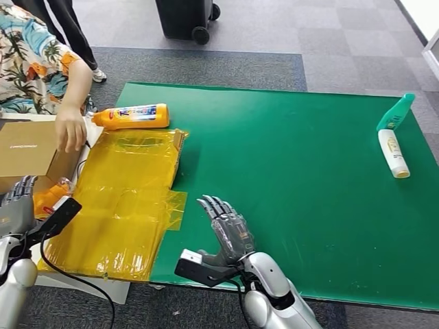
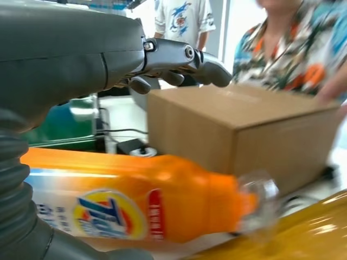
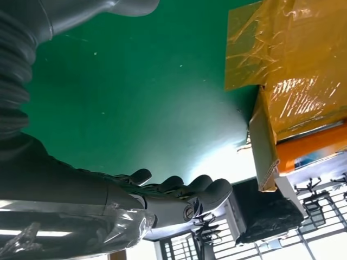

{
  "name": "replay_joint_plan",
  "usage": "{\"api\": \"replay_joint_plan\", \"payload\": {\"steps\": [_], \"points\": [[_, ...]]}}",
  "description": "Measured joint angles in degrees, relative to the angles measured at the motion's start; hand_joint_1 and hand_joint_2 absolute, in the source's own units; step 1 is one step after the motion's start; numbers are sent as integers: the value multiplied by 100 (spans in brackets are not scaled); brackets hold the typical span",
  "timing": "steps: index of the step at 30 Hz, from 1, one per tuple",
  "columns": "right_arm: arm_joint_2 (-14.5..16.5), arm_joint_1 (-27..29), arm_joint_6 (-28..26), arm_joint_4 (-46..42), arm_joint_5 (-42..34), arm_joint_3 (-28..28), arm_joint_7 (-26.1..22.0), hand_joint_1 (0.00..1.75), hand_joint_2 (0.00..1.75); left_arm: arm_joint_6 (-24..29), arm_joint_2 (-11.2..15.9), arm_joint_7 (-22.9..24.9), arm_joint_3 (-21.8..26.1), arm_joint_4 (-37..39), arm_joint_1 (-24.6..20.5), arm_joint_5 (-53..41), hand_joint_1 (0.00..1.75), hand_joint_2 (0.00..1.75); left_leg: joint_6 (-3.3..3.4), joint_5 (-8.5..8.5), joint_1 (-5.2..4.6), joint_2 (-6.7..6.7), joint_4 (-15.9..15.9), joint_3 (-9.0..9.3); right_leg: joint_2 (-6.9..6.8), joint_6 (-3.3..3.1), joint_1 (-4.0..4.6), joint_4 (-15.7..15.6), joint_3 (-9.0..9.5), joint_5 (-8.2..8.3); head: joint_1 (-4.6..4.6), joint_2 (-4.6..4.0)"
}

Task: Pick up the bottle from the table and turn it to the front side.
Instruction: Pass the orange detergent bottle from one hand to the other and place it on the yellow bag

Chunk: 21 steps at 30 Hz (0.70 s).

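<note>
An orange bottle point(image 2: 135, 203) is seen lying just below the left robot hand point(image 2: 180, 59), seemingly unheld, its fingers apart. The right robot hand point(image 1: 228, 229) is held flat and spread above the green surface point(image 1: 311, 192).

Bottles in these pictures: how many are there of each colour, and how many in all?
Orange: 2, the far bottle at the edge of the yellow sheet and the near bottle beside the cardboard box
Green: 1, the green bottle
White: 1, the white bottle
Total: 4
</note>
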Motion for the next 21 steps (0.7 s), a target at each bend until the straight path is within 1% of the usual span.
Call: {"api": "replay_joint_plan", "payload": {"steps": [3,5,7,9,13,15,17,19,21], "points": [[-3,43,-1,-28,24,0,22,0,175,684,-304,-571,15,-317,51,488,0,175,1,-1,0,0,0,-3,0,0,-1,-1,-1,1,1,0],[-4,67,-50,-30,43,-1,29,0,175,1144,-565,-1018,30,-643,139,987,0,175,3,-3,-1,0,0,-4,0,1,-2,-2,-1,1,2,0],[-4,99,-175,-30,57,-4,36,0,175,1464,-823,-1463,37,-995,274,1552,0,175,5,-6,-1,1,1,-5,0,2,-2,-3,-1,0,1,0],[-4,137,-422,-30,41,-26,15,0,175,1698,-1085,-2022,35,-1363,458,2285,0,175,7,-9,-2,1,1,-5,0,4,-3,-5,-1,-2,-1,-1],[-2,259,-1149,-111,-165,-186,-185,0,175,1964,-1664,-3351,22,-2088,867,3956,0,175,9,-13,-2,0,1,-7,0,7,-3,-7,-2,-4,2,0],[6,306,-1454,-202,-361,-285,-332,0,175,2047,-1899,-3843,-6,-2443,1017,4569,0,175,10,-14,-2,0,1,-7,0,8,-3,-8,-2,-5,1,-1],[15,329,-1664,-316,-545,-375,-453,0,175,2151,-2078,-4064,-71,-2851,1108,5009,0,175,10,-14,-1,0,1,-7,0,8,-3,-8,-2,-5,1,-1],[22,338,-1783,-450,-695,-458,-541,0,175,2263,-2230,-4116,-149,-3313,1153,5337,0,175,10,-14,-1,0,1,-7,0,8,-3,-8,-1,-5,1,0],[36,341,-1835,-592,-816,-526,-608,0,175,2187,-2410,-4125,-184,-3763,1173,5693,0,175,10,-14,-1,0,1,-7,0,8,-3,-8,0,-5,1,-1]]}}
